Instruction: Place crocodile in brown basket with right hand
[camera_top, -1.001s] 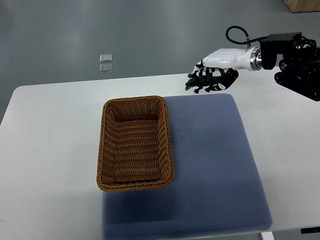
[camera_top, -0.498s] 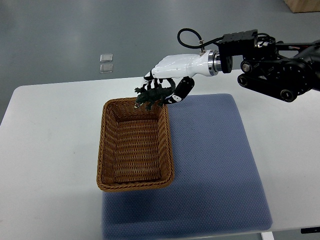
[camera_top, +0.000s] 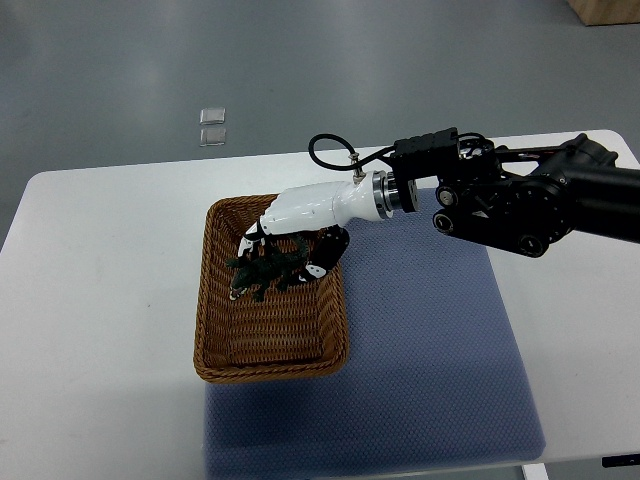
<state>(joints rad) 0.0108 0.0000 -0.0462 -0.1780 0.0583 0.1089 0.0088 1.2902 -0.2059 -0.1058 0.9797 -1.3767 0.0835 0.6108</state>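
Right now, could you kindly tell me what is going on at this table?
The robot's right hand is holding a dark green toy crocodile inside the opening of the brown basket. Its fingers are curled around the toy, which is not yet released. The basket sits on the white table, overlapping the left edge of a blue mat. The left arm is out of view.

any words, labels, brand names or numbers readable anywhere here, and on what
No text can be read in this view.
Brown basket, crocodile, blue mat, white table: no print on any of them.
Right hand and its black arm: no legible marking.
Two small clear squares on the floor: too small to tell whether they carry any text.
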